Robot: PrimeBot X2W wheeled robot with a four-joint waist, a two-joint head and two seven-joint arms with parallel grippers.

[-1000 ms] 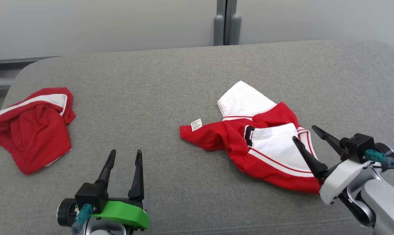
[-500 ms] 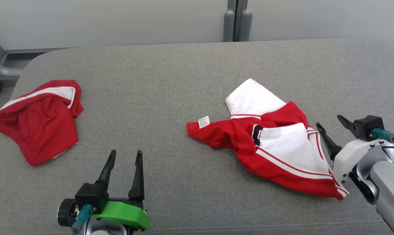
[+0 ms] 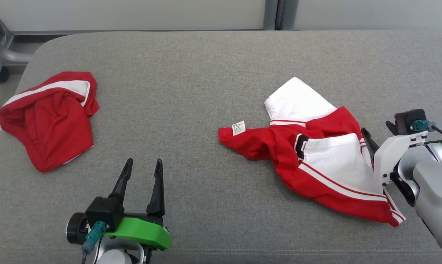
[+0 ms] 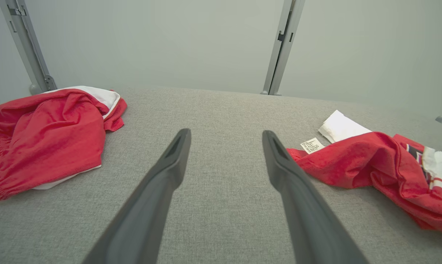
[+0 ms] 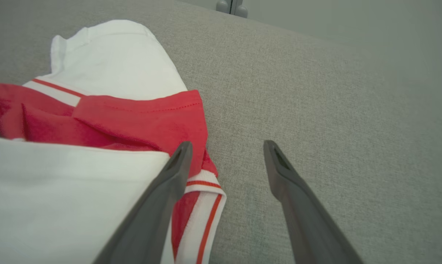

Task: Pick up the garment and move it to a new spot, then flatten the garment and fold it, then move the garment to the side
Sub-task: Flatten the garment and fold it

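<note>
Right hand (image 3: 375, 126) is being held spread at the right edge of the garment (image 3: 331, 161), and nothing is being pinched between its fingers. In the right wrist view, one finger is being shown over the garment's striped hem and the other over bare cushion (image 3: 191, 73); whether the cloth is being touched cannot be told. Near the cushion's front edge, the left hand (image 3: 144, 160) is being held spread too, raised over the bare cushion. It is being held between the two pieces of clothing and well apart from both, with nothing being gripped.

The garment is being seen lying crumpled on the right half of the gray cushion. It is red and white. One white part is being folded out toward the back, and a larger white panel is lying on top near the right hand. Red cloth edged with white stripes is running along the front toward the right. A red flap is being stretched out to the left, and a small white label (image 3: 238, 128) is being shown at its tip. A dark patch (image 3: 301, 146) is being partly covered by folds in the middle.

A second red piece (image 3: 52, 124) with a white band is lying bunched near the cushion's left end. A gray post (image 3: 276, 14) is standing behind the cushion's back edge.
</note>
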